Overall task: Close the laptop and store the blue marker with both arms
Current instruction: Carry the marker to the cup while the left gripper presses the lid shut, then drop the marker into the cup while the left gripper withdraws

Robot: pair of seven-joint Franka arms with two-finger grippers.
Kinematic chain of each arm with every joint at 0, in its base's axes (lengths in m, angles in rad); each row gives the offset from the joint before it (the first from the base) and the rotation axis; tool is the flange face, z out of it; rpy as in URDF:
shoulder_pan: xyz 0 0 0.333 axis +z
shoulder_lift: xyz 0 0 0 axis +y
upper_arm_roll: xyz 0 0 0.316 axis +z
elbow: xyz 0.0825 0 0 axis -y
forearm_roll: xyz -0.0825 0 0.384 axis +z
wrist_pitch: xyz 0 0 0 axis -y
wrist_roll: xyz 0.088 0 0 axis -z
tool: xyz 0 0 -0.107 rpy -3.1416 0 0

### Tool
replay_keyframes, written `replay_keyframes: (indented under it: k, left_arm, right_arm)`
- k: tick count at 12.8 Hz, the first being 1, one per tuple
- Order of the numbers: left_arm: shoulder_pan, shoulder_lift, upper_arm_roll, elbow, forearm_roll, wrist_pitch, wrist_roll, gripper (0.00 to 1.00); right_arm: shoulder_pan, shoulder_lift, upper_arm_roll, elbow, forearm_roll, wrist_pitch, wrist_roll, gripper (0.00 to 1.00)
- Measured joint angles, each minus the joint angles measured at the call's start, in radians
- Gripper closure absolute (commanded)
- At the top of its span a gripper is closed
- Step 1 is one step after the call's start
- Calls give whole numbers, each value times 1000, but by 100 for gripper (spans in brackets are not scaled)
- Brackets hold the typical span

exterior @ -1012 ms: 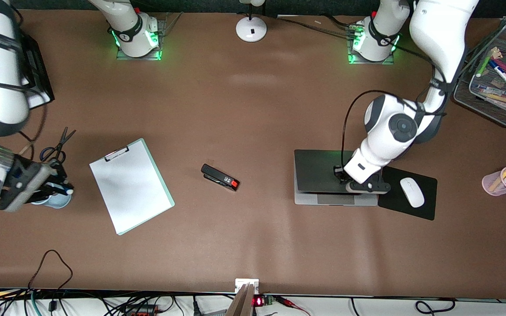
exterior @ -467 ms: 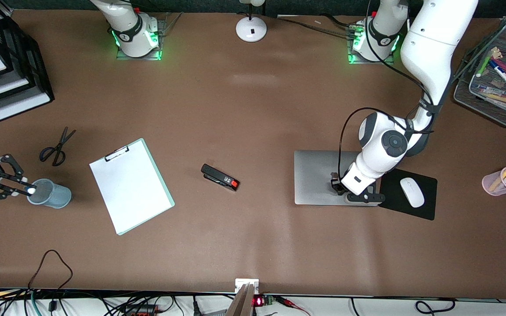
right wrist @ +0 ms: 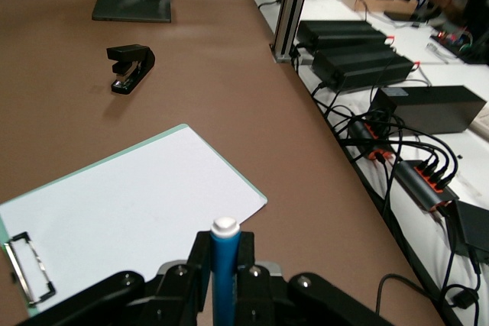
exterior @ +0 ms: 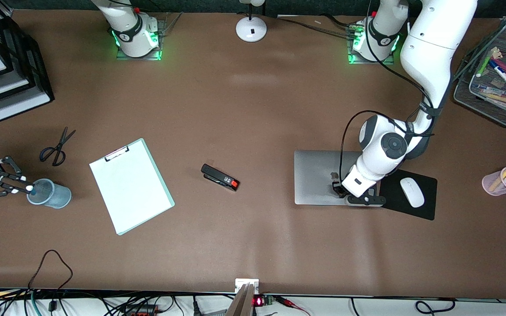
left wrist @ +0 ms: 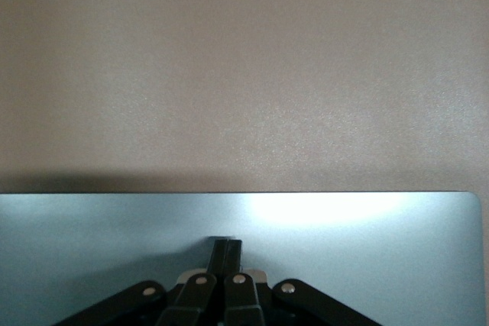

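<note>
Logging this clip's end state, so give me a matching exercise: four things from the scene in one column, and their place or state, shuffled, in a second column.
Things:
1. slim silver-grey laptop
2. slim bright-blue marker
3. white computer mouse
4. black stapler with a red end

States:
A. lies on the black mouse pad
B. held upright in the right tool above the pale blue cup
C. lid down, left tool on it
D. lies on bare table between the white clipboard and the laptop

Pairs: 1-C, 2-B, 3-A, 4-D
</note>
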Motion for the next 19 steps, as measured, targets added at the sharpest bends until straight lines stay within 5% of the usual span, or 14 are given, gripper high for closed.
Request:
replay_keyframes:
  k: [5, 6, 7, 8, 10, 12, 15, 19]
  left_arm:
    - [0, -97, 1, 39, 2, -232, 0, 100]
    - [-1, -142, 1, 44, 2, -310, 0, 100]
    - [-1, -189, 1, 48, 4, -386, 0, 100]
    - [-2, -236, 0, 54, 11, -465, 0, 99]
    - [-5, -324, -5, 97, 29, -658, 0, 75]
    - [-11, -392, -8, 169, 35, -843, 1, 0]
    - [-10, -451, -6, 288, 40, -1049, 20, 0]
    - [8, -477, 8, 431, 78, -1259, 37, 0]
  right_arm:
    - [-13, 50, 2, 10, 39, -1, -59, 95]
    - [-18, 58, 2, 10, 39, -1, -59, 59]
    - [-24, 65, 2, 10, 40, -1, -59, 1]
    - [-30, 69, 2, 11, 43, -2, -59, 0]
    - [-37, 72, 2, 11, 46, -4, -50, 0]
    - [-38, 71, 2, 18, 44, -5, 0, 0]
    - [-36, 58, 5, 43, -10, -8, 136, 0]
    - [17, -13, 15, 89, -212, -10, 480, 0]
